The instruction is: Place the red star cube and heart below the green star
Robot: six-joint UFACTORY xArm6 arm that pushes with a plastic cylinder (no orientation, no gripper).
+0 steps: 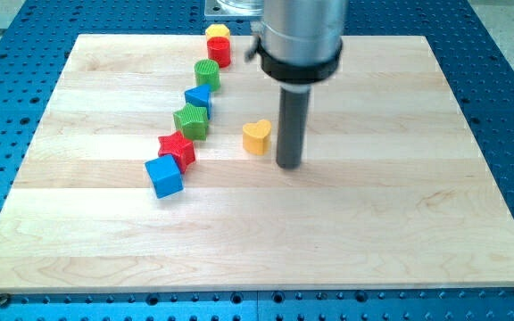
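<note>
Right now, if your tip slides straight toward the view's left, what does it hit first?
Probably the yellow heart, just left of my tip and apart from it. It sits slightly higher in the view, so depth is unclear; a miss would lead on to the red star.

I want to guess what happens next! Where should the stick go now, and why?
Probably a short push toward the view's left: my tip sits just right of the yellow heart, which lies right of the green star. The red star and blue cube are already below it.
</note>
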